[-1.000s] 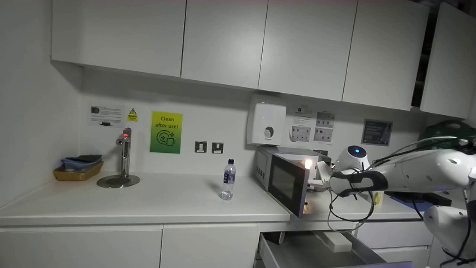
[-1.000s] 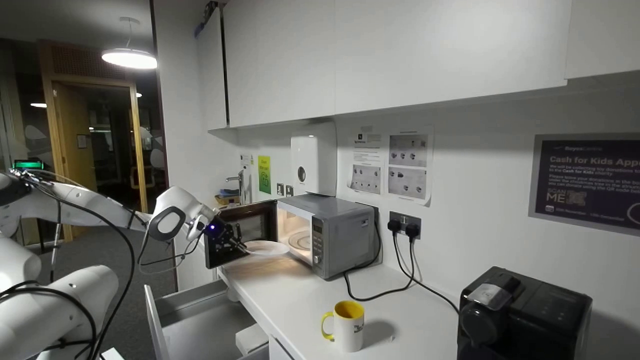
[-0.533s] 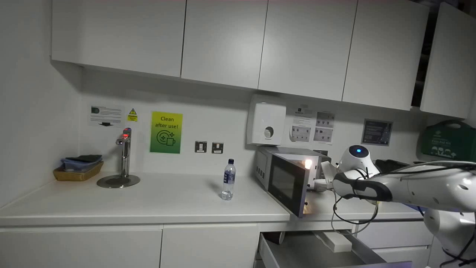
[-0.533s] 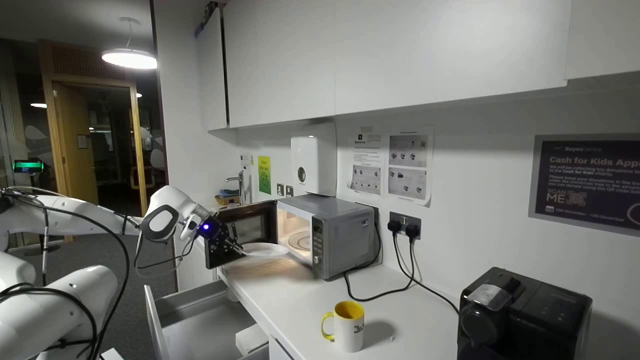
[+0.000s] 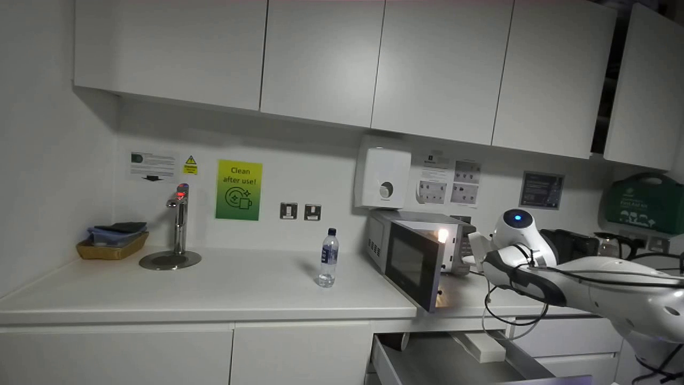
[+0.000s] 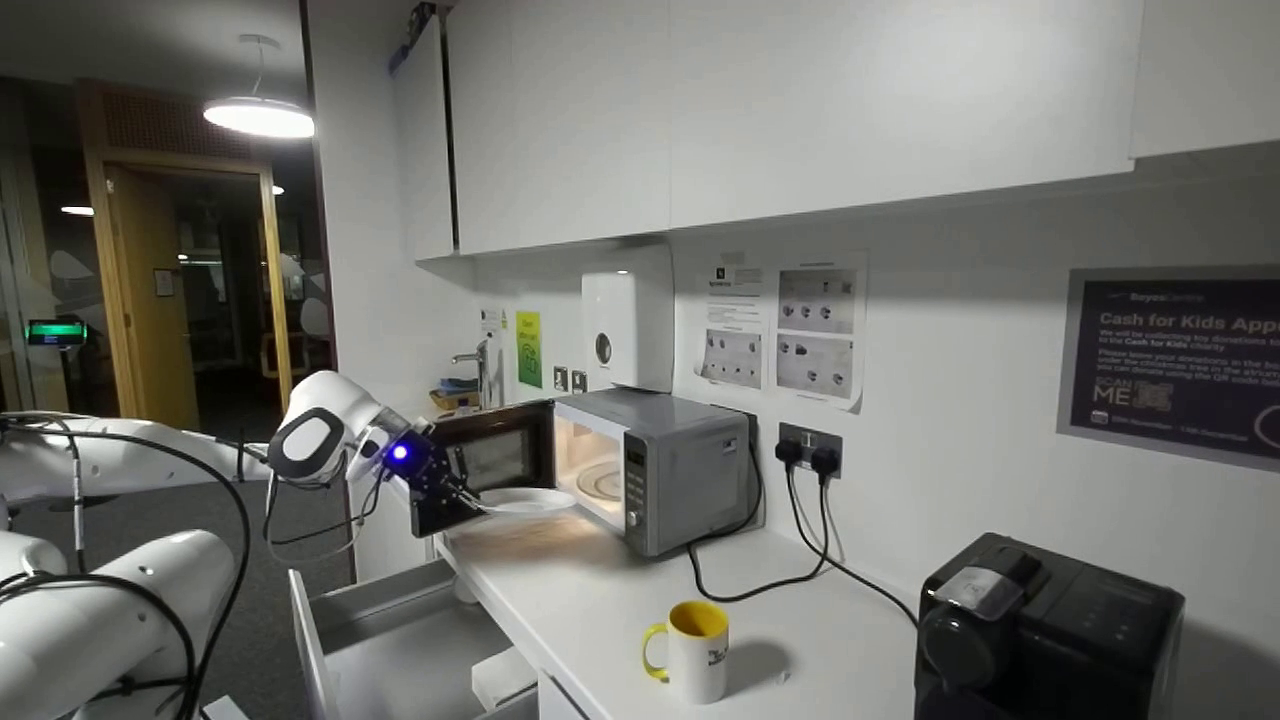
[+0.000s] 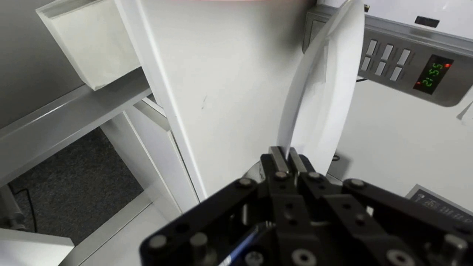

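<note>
- in an exterior view we find a white plate (image 6: 525, 500) left of centre and below the middle of the frame, looking nearly level, over the counter (image 6: 600, 600) and in front of a lit microwave (image 6: 690, 480).
- in the wrist view the gripper (image 7: 285, 155) sits at the bottom, its jaws clamped on the plate's rim near the lower centre; we see the plate almost edge-on, running up to the top of the frame, right of centre.
- we judge the plate stiff, smooth and fairly light; we cannot tell whether it is ceramic or plastic, so we would treat it as slippery and breakable.
- the rim seems to us the right place to take hold, pinched squarely across its thickness; held at one side only, the plate overhangs, and its weight may make it droop or twist between the pads.
- around it, in an exterior view, we see the microwave's door (image 6: 515, 450) standing open behind the gripper, and a round turntable (image 6: 600, 482) inside.
- at the lower left a drawer (image 6: 395, 650) is open, with a white block (image 6: 505, 680) in it; at the bottom centre a mug (image 6: 697, 660) with a yellow handle stands upright; a black coffee machine (image 6: 1050, 630) fills the lower right.
- farther out, near the centre of an exterior view, we see an upright clear bottle (image 5: 328, 262).
</note>
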Available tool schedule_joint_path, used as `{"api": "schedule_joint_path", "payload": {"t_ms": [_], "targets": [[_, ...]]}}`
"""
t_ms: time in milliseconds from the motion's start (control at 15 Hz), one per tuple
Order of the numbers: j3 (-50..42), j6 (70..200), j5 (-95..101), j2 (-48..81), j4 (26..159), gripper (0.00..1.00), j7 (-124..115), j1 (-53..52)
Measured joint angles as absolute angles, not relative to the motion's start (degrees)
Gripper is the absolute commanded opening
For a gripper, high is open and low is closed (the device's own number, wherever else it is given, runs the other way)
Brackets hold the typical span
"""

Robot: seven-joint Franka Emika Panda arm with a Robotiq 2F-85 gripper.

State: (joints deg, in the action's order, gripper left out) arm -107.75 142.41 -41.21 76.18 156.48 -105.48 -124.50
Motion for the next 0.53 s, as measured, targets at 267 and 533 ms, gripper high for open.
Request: {"api": "schedule_joint_path", "payload": {"t_ms": [267, 533], "targets": [[-108.07, 138.47, -40.84, 80.31, 157.2, 0.01, -107.26, -124.48], [-108.19, 136.66, -40.04, 84.07, 158.12, 0.01, -107.61, -124.47]]}}
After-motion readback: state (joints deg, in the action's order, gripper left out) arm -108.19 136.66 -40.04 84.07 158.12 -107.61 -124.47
